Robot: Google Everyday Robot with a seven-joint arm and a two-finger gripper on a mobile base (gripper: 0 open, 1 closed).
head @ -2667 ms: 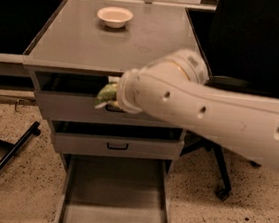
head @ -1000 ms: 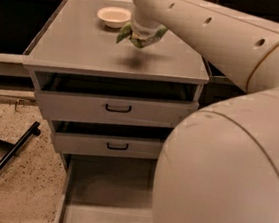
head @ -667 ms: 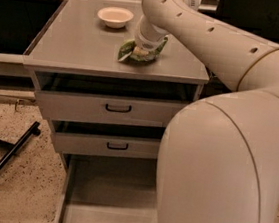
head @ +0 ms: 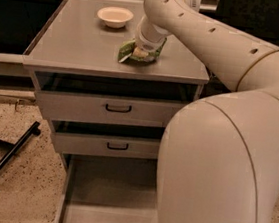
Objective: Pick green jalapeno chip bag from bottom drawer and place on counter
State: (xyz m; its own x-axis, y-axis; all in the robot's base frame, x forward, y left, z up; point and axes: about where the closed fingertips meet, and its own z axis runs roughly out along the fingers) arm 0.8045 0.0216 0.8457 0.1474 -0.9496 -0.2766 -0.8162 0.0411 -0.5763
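Crinkly green jalapeno chip bag (head: 127, 53) near cream round bowl (head: 114, 16) on grey counter (head: 72, 43): looks light, soft; pinch an edge; white tool (head: 141, 50) atop, clamping untellable.

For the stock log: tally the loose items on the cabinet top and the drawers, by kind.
Bag: 1, on the counter, the hand at it
Bowl: 1
Drawers: 3: top drawer, middle drawer, bottom drawer, which is pulled out
Total: 5
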